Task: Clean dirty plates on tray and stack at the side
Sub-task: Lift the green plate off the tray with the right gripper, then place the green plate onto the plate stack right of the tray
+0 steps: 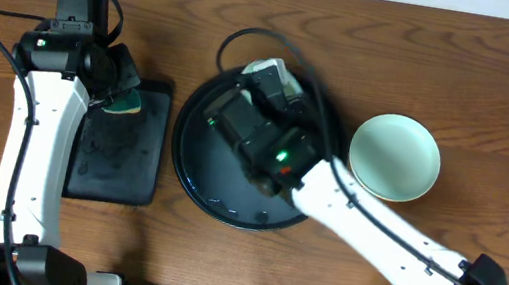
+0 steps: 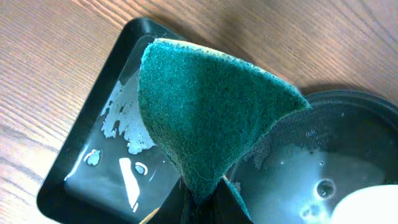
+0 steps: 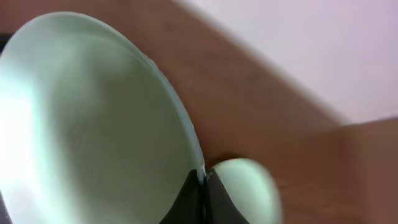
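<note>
Left end effector (image 2: pixel 202 202) pinches a green sponge (image 2: pixel 211 118) above the rectangular tray (image 2: pixel 81 155). Right end effector (image 3: pixel 202 190) clamps a tilted aqua plate (image 3: pixel 93 124) by its rim over the round black tray (image 1: pixel 192 169); to its right, a second plate (image 1: pixel 394 158) rests on the worktop (image 1: pixel 354 16).

I've got a dark teal-green sponge (image 2: pixel 211 106) with a pale yellow edge, over a glossy black rectangular tray (image 2: pixel 81 155). The round tray (image 1: pixel 193 164) is black too. The plate (image 3: pixel 87 124) is pale aqua-mint, and so is the other plate (image 1: pixel 394 158). The tabletop (image 1: pixel 354 16) is brown wood-grain.
</note>
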`<move>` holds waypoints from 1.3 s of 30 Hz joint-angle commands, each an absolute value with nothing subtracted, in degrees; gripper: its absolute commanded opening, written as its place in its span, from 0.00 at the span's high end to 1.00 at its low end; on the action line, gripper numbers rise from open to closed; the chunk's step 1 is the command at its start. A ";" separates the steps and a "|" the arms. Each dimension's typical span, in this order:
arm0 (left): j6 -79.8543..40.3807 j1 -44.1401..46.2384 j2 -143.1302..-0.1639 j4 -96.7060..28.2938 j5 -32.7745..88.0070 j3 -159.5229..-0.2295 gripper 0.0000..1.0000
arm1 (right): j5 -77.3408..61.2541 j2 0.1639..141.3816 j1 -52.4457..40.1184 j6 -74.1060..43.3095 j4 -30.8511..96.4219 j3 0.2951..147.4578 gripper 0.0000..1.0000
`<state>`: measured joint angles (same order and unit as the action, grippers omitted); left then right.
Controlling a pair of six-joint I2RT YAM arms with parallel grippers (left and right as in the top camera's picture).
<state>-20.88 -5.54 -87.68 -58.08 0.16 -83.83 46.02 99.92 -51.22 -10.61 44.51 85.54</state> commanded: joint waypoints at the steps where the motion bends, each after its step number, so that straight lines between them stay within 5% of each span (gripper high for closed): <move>1: -20.16 -5.89 -87.77 -58.39 0.51 -84.36 0.92 | 18.96 99.44 -45.43 -13.69 44.49 86.13 0.99; 9: -20.16 -5.89 -87.77 -58.52 0.40 -83.24 0.93 | -6.02 97.25 -29.98 -13.67 46.15 86.15 0.99; 24: -20.14 -5.89 -87.77 -58.67 -0.86 -82.72 0.93 | -4.45 93.34 1.30 -13.65 59.13 84.90 0.99; 39: -20.14 -5.89 -87.77 -59.37 -0.86 -82.61 0.92 | -2.98 94.96 8.08 -13.67 48.51 67.48 0.99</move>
<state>-20.88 -5.54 -87.68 -59.00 -0.16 -82.89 -2.94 94.78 7.49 -13.02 50.13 69.47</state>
